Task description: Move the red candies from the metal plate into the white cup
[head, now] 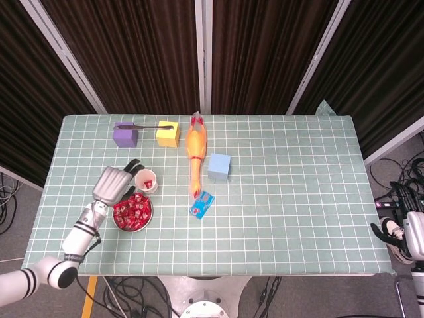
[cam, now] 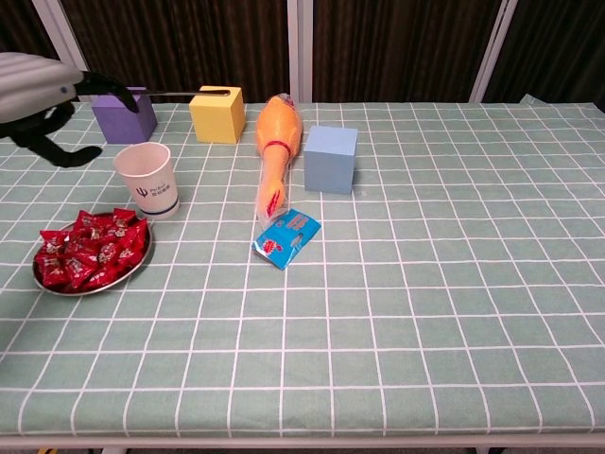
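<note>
Red candies (head: 132,212) lie heaped on the metal plate (cam: 57,288), just below and right of your left hand (head: 111,184), whose fingers are apart and empty beside the white cup (head: 146,180). Your right hand (head: 405,235) hangs off the table's far right edge, fingers unreadable, so the left is far nearer. You have 1 plate, 1 cup holding at least 1 candy, and too many heaped candies to count.

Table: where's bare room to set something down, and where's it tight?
Bare: the whole right half of the table, right of the blue cube, and the front strip below the blue packet. Crowded: the left-rear cluster, with the white cup, metal plate of red candies, left hand, rubber chicken, purple block and yellow block.
</note>
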You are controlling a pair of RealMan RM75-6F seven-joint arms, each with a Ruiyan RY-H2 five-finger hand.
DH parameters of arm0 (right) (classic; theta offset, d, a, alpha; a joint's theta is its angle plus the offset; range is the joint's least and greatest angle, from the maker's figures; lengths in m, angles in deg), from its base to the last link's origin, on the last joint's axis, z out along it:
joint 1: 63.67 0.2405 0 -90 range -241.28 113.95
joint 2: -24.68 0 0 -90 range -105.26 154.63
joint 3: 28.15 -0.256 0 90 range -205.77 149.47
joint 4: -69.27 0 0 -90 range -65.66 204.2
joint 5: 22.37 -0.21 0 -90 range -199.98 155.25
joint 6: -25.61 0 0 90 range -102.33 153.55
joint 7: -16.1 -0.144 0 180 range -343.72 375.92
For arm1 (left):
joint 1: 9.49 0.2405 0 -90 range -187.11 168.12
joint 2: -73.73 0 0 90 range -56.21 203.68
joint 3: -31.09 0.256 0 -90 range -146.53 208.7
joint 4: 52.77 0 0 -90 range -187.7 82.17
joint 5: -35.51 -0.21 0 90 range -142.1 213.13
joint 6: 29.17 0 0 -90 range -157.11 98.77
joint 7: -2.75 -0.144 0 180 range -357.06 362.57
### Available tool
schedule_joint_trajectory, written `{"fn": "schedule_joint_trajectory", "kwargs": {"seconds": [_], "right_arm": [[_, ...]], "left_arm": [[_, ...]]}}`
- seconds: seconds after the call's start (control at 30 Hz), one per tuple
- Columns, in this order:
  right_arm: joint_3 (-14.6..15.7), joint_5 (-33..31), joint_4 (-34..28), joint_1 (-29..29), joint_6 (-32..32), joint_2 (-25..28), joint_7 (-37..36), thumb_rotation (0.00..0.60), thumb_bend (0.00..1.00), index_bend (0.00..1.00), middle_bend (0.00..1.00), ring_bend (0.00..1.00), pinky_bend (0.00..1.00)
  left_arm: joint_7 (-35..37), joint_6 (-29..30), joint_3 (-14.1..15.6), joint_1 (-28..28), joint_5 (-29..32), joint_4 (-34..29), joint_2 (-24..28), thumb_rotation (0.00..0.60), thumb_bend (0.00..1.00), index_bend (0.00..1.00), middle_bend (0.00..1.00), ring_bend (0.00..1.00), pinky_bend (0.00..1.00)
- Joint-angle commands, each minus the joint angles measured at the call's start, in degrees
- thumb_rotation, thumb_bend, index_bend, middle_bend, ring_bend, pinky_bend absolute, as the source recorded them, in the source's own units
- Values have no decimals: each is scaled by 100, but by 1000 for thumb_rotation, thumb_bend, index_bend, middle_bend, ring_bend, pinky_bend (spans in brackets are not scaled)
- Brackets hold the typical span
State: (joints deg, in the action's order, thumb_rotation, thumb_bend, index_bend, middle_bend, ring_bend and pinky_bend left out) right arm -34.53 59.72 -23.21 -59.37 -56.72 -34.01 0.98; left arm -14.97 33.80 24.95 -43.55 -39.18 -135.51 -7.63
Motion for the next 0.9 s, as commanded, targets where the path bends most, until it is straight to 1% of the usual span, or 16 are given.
{"fn": "schedule_joint_trajectory", "kwargs": {"seconds": [0.03, 0.2, 0.33, 0.47, 0.57, 0.77, 0.9], "right_arm": [[2, 25, -23, 12, -1, 0, 20, 600, 158, 24, 74, 0, 218], [10, 47, -77, 15, -15, 4, 76, 600, 157, 24, 74, 0, 223], [19, 65, -112, 15, -24, 14, 112, 600, 157, 24, 74, 0, 227], [21, 65, -146, -3, -60, 33, 133, 600, 157, 23, 74, 0, 233], [27, 56, -165, -25, -84, 48, 143, 600, 157, 23, 74, 0, 237], [31, 58, -177, -16, -69, 44, 163, 600, 157, 22, 74, 0, 238], [24, 53, -188, -3, -58, 49, 181, 600, 157, 22, 74, 0, 241]], "left_arm": [[224, 442, 385, 414, -422, -254, 214, 600, 406, 307, 264, 828, 953], [248, 452, 793, 586, -820, -162, 95, 600, 358, 354, 314, 827, 954], [243, 204, 952, 550, -960, 44, -100, 600, 341, 375, 343, 828, 955], [108, -37, 977, 490, -935, 230, -232, 600, 329, 376, 345, 828, 954], [-130, -233, 967, 477, -767, 292, -267, 600, 327, 384, 361, 828, 956], [-344, -275, 904, 506, -656, 572, -461, 600, 328, 425, 397, 833, 964], [-392, -344, 864, 487, -608, 641, -521, 600, 327, 437, 414, 840, 969]]}}
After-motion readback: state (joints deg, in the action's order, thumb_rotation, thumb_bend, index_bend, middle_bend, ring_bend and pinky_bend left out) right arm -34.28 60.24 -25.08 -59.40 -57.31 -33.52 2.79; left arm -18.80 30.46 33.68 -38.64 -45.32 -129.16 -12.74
